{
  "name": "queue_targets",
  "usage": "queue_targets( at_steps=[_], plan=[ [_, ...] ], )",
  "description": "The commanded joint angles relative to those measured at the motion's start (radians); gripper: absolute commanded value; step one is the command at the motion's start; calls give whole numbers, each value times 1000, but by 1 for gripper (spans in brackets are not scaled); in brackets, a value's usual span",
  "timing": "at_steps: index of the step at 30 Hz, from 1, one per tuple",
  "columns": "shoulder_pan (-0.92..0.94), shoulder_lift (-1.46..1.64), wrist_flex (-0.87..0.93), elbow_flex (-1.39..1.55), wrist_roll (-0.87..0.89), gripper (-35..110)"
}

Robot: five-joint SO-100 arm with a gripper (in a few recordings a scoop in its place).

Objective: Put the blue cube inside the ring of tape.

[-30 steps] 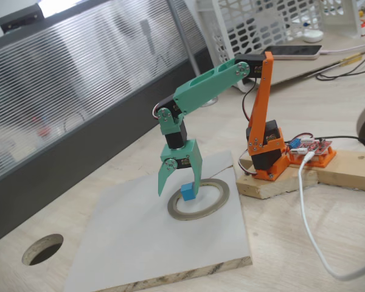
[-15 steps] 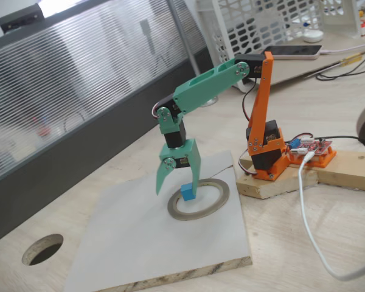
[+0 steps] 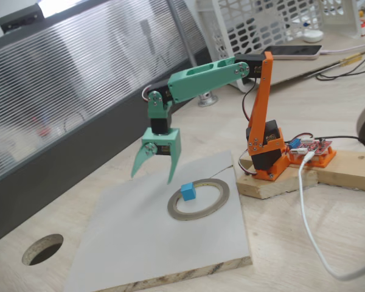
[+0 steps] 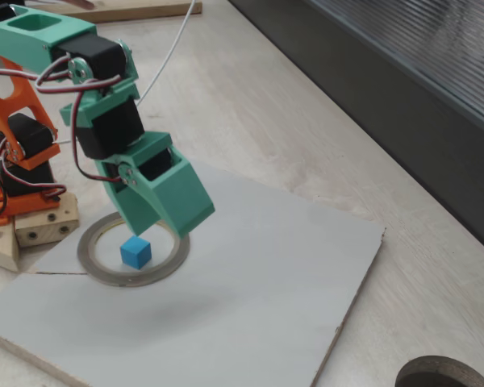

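Near the tabletop's (image 3: 304,243) lower-left corner in a fixed view sits a dark round hole (image 3: 42,249) with wooden edges. Right of it lies a pale board (image 3: 134,243), and above its far half hangs the green tool (image 3: 154,169), fingers spread apart and holding nothing (clear of the board, tips pointing down). Further right, the blue cube (image 3: 187,191) rests on the board inside the ring of tape (image 3: 198,198), close to the ring's left rim. Beyond the board's right edge stands the orange base (image 3: 266,152) on a wooden block.
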Motion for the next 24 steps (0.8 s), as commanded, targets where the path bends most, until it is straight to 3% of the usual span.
queue_targets(
  at_steps=[1,7,18,24],
  plan=[
    [3,15,9,-77,9,62],
    [5,15,15,-112,9,62],
    [5,114,244,-112,8,61],
    [5,117,268,-112,14,40]
  ],
)
